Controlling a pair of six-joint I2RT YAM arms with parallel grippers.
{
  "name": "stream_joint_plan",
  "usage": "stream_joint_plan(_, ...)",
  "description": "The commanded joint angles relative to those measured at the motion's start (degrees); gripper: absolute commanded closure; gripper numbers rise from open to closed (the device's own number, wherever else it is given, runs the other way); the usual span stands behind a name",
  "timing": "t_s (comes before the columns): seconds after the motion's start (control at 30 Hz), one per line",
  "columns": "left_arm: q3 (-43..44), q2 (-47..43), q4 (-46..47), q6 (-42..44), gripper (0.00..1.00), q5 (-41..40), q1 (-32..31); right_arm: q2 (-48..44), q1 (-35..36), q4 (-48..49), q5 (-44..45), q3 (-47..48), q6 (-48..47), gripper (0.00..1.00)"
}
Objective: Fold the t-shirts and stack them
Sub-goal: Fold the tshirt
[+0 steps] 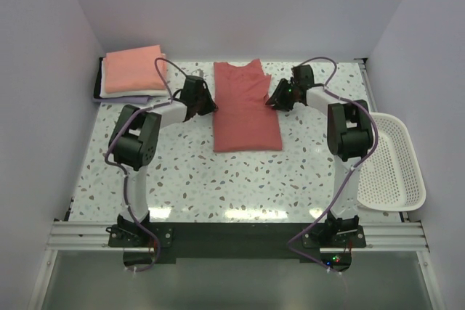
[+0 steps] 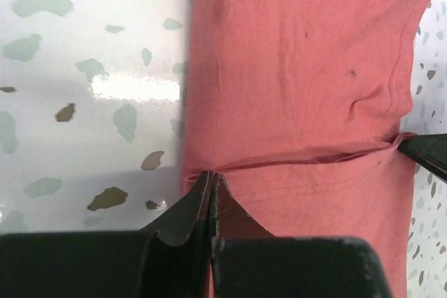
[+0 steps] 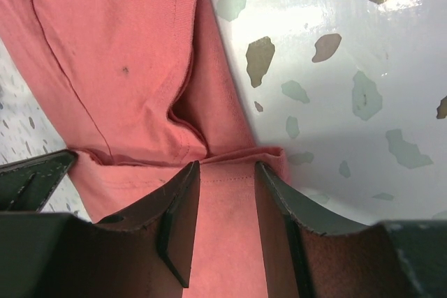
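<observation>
Lying between the two pincers, dusty-red t-shirt (image 1: 247, 110) runs lengthwise across their line (sleeve end beyond). Left gripper (image 2: 211, 176) shut at its edge, possibly pinching hem; right gripper (image 3: 226, 167) half-open astride opposite edge, nothing clamped.

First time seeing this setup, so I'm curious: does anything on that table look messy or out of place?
Mostly tidy. The red t-shirt carries a few small dark specks, seen in the wrist views. The lavender t-shirt pokes out unevenly from under the folded stack at the far left corner.

No readable text, red t-shirt (image 1: 245, 110) apparently plain (views are close)
</observation>
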Motion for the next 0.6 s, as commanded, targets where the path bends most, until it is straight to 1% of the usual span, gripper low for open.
stream_joint_plan(0.0, -1.16, -5.60, 3.16, 2.61, 0.99, 2.17, 3.04, -2.64, -0.14, -3.35, 1.69, 2.59, -1.50, 0.58)
stream_joint_plan(0.07, -1.52, -6.84, 5.19, 2.61, 0.96, 3.67, 3.83, -4.22, -0.14, -3.27, 1.60, 2.59, -1.42, 0.58)
stream_joint_plan(0.23, -1.43, -9.04, 7.20, 1.65, 0.94, 7.63, 3.92, -8.36, 0.83, -1.07, -1.38, 2.50, -0.10, 0.58)
stream_joint_plan(0.33, -3.53, -9.83, 10.62, -0.90, 0.94, 11.14, 3.75, -9.06, 3.81, -0.02, -2.87, 3.03, -0.36, 0.58)
stream_joint_plan(0.4, -5.64, -10.45, 12.56, -2.22, 0.94, 13.25, 3.49, -8.89, 5.13, 1.47, -3.66, 3.12, -0.28, 0.58)
stream_joint_plan(0.5, -7.84, -11.15, 13.98, -3.54, 0.95, 13.53, 2.61, -6.87, 7.85, 3.14, -5.77, 3.82, 0.08, 0.58)
stream_joint_plan(0.57, -9.86, -11.42, 14.94, -4.07, 0.97, 13.35, 1.82, -5.21, 9.70, 4.89, -7.09, 4.52, 0.34, 0.58)
